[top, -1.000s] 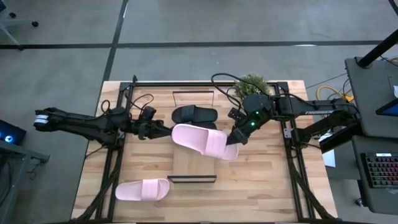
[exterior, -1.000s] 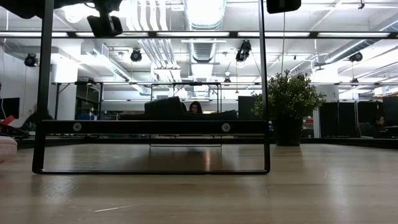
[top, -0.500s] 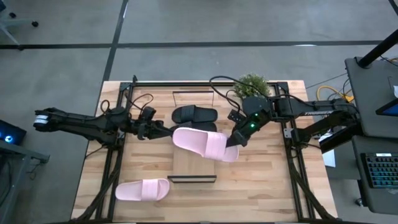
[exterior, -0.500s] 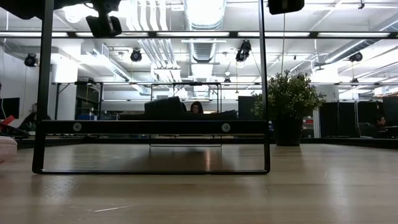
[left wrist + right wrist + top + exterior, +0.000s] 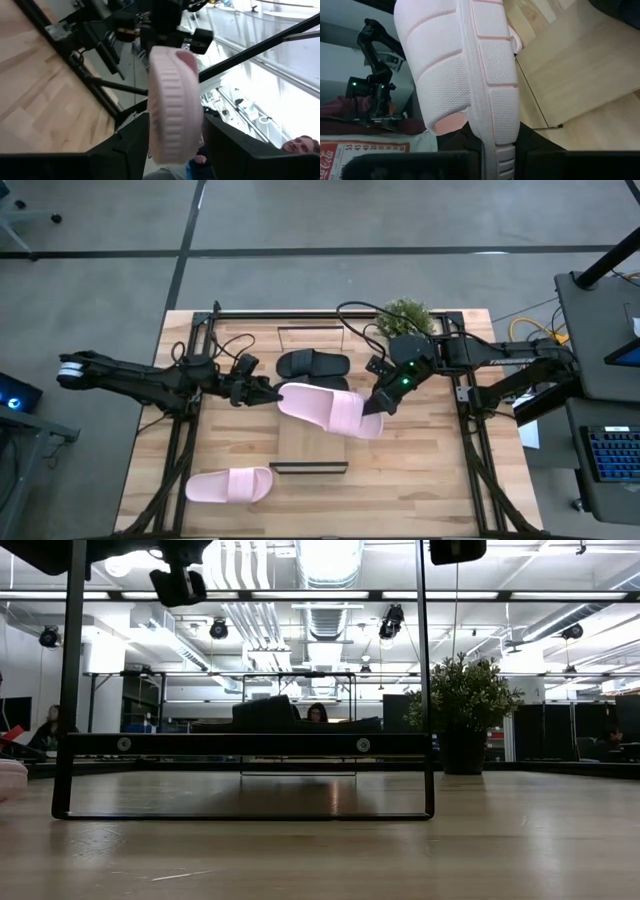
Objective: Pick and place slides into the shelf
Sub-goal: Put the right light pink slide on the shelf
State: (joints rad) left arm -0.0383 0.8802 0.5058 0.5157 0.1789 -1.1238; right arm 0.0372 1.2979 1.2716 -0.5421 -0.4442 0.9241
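Left claw (image 5: 268, 392), moved in toward the raised pale pink slide (image 5: 325, 408), now brackets its heel end with fingers spread, seemingly not clamping, while right claw (image 5: 374, 405) pinches the opposite end, holding it above the shelf (image 5: 300, 442); a black slide (image 5: 313, 364) lies on the shelf's far end, another pink slide (image 5: 229, 485) on the counter (image 5: 420, 480).
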